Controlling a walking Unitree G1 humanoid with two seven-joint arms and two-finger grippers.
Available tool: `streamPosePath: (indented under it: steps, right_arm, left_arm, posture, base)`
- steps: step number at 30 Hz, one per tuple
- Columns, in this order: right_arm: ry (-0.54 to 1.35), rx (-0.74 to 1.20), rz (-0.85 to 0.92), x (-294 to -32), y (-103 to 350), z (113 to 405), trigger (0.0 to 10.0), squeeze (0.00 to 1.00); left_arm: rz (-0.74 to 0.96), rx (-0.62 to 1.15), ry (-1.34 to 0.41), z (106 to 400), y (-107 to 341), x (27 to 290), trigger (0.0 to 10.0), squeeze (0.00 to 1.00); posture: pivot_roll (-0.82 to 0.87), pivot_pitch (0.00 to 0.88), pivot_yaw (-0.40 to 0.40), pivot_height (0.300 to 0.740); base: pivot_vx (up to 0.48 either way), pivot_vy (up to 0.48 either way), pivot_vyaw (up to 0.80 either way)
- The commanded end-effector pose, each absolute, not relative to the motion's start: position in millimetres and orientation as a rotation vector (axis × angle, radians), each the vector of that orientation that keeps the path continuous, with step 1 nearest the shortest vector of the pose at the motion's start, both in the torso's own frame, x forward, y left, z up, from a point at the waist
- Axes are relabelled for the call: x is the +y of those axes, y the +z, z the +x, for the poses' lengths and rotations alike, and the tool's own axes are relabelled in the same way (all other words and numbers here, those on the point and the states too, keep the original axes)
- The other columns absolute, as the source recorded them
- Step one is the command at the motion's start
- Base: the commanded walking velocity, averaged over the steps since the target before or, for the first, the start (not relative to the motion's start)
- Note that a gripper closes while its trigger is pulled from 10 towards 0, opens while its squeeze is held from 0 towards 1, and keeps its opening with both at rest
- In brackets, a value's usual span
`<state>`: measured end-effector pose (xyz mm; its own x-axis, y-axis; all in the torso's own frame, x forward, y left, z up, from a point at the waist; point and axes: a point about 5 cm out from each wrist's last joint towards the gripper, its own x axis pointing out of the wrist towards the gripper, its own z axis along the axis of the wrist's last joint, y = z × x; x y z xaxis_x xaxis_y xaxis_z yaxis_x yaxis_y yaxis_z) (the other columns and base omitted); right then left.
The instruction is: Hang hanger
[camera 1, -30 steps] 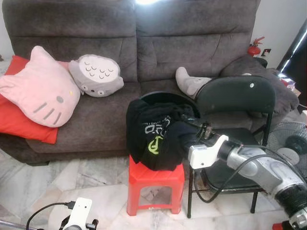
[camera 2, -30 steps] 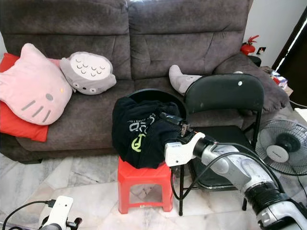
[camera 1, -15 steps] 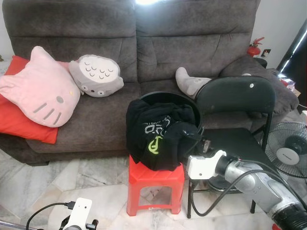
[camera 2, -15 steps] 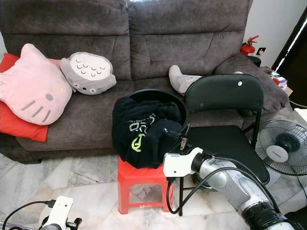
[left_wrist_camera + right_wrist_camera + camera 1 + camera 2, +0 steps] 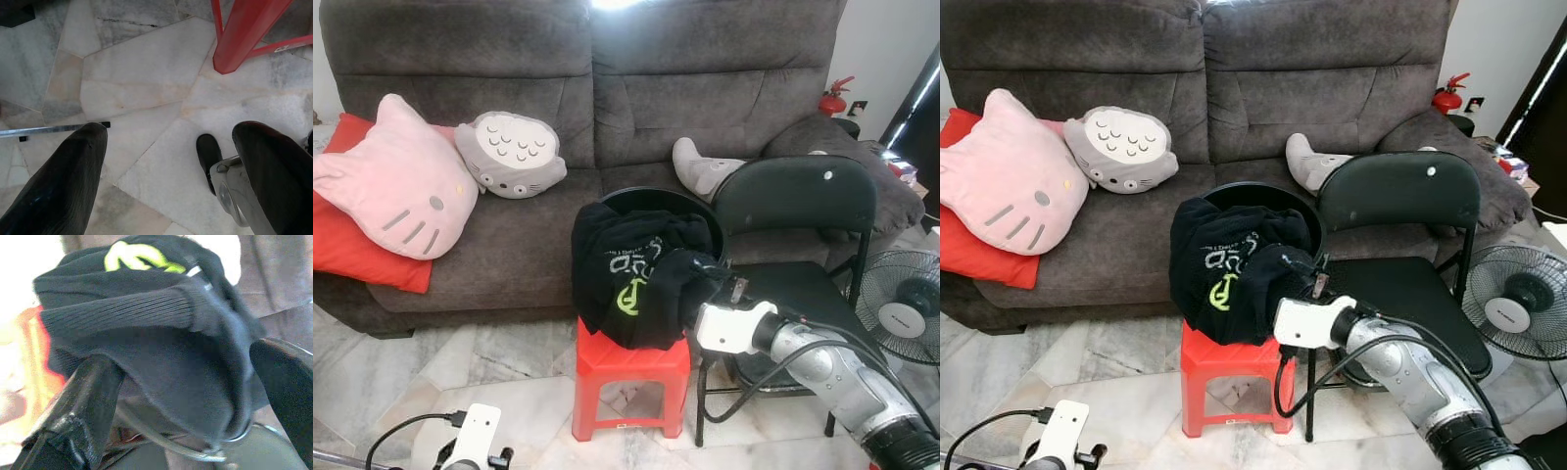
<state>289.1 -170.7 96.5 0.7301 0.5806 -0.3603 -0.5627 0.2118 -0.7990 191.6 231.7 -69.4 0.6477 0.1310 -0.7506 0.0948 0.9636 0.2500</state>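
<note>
A black sweater with green print is heaped over a black basket on a red stool, hanging over its front edge. The right gripper sits at the sweater's right side, fingers spread open around the ribbed hem, above a thin wire. The left gripper hangs open over the marble floor. A black chair stands just right of the stool, a grey sofa behind.

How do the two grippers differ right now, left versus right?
The right gripper is raised at the black garment draped over the basket on the red stool, cloth between its fingers. The left gripper hangs low over the marble floor, holding nothing. Both are open.
</note>
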Motion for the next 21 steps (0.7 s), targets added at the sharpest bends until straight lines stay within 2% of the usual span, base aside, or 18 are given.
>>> streamPosePath:
  steps: [1, 2, 5, 9, 10, 11, 12, 21]
  right_arm:
    - [0.802, 0.005, -1.094, -172.8, 94.0, 288.4, 4.8, 0.0]
    - [0.8, 0.002, -1.094, -172.6, 94.6, 288.5, 1.4, 0.0]
    - [0.802, -0.003, -1.094, -171.9, 95.0, 288.5, 0.0, 0.0]
    - [0.805, -0.004, -1.094, -171.2, 95.7, 288.8, 0.0, 0.0]
    - [0.802, -0.006, -1.099, -171.2, 95.9, 289.2, 2.6, 0.0]
    - [0.8, -0.007, -1.103, -171.3, 96.1, 289.4, 9.5, 0.0]
    - [0.8, -0.008, -1.103, -171.3, 96.3, 289.5, 10.0, 0.0]
    - [0.801, -0.038, -1.103, -168.4, 101.3, 288.1, 10.0, 0.0]
  left_arm:
    - [0.29, 0.878, 0.028, 188.8, -70.5, 233.3, 10.0, 0.0]
    - [0.29, 0.878, 0.027, 188.8, -70.6, 233.2, 10.0, 0.0]
    - [0.29, 0.878, 0.028, 188.7, -70.5, 233.4, 10.0, 0.0]
    - [0.291, 0.877, 0.029, 188.8, -70.5, 233.5, 10.0, 0.0]
    - [0.292, 0.876, 0.03, 188.8, -70.4, 233.6, 10.0, 0.0]
    - [0.292, 0.876, 0.032, 188.7, -70.5, 233.5, 10.0, 0.0]
    - [0.292, 0.876, 0.031, 188.8, -70.4, 233.5, 10.0, 0.0]
    - [0.293, 0.872, 0.036, 188.9, -70.3, 233.6, 10.0, 0.0]
  posture:
    - [-0.03, 0.0, -0.021, 0.74]
    - [-0.03, 0.0, -0.021, 0.74]
    - [-0.03, 0.0, -0.02, 0.74]
    - [-0.03, 0.0, -0.02, 0.74]
    - [-0.03, 0.0, -0.019, 0.74]
    - [-0.03, 0.0, -0.02, 0.74]
    - [-0.03, 0.0, -0.021, 0.74]
    - [-0.03, 0.0, -0.022, 0.74]
  base:
    - [0.0, 0.0, 0.0]
    - [0.0, 0.0, 0.0]
    - [0.0, 0.0, 0.0]
    - [0.0, 0.0, 0.0]
    - [0.0, 0.0, 0.0]
    - [0.0, 0.0, 0.0]
    - [0.0, 0.0, 0.0]
    - [0.0, 0.0, 0.0]
